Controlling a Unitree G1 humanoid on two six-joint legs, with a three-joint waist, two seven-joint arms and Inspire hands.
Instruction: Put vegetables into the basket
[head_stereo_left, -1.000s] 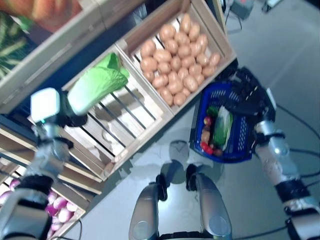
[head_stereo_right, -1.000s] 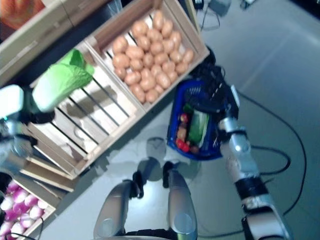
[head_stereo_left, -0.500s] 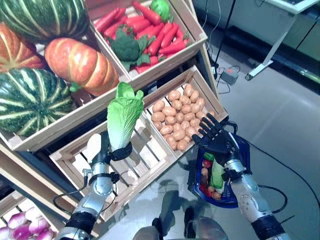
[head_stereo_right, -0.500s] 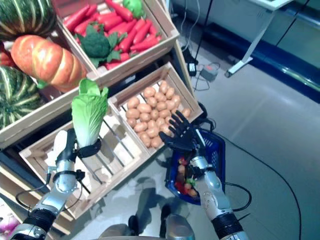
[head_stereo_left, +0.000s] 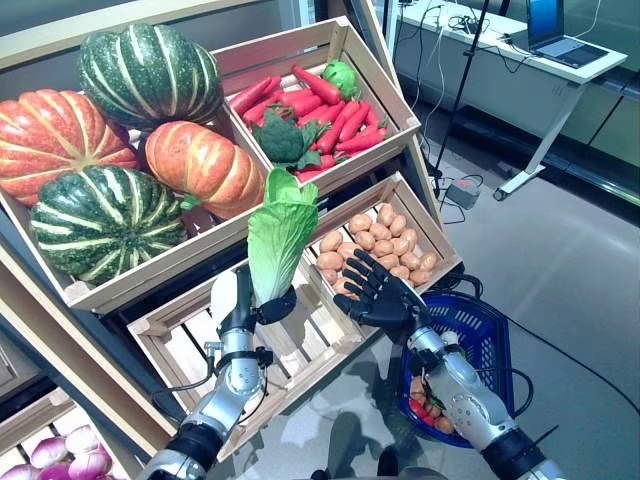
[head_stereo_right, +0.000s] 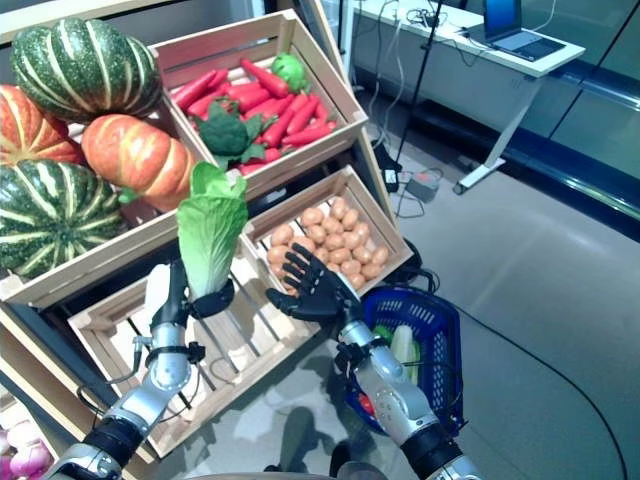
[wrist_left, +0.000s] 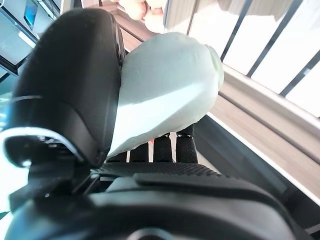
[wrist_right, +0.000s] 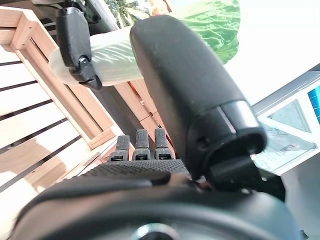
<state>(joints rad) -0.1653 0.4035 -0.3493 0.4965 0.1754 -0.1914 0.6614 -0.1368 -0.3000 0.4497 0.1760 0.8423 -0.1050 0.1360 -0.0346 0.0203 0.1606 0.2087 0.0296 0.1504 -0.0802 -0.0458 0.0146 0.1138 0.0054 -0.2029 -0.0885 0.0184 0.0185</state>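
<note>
My left hand is shut on the pale base of a green leafy cabbage, holding it upright above an empty slatted crate. In the left wrist view the cabbage base sits pinched between thumb and fingers. My right hand is open with spread fingers, just right of the cabbage and apart from it. A blue basket shows below my right forearm, with red and green vegetables in it. In the right wrist view the cabbage and my left hand show past straight fingers.
Potatoes fill the crate behind my right hand. Above it are a crate of red carrots and broccoli and large pumpkins. Purple onions lie at the lower left. A desk with a laptop stands far right.
The camera has tilted up, bringing the upper shelves into view. My left hand has raised the cabbage upright. My right hand has left the basket and moved left, close to the cabbage.
</note>
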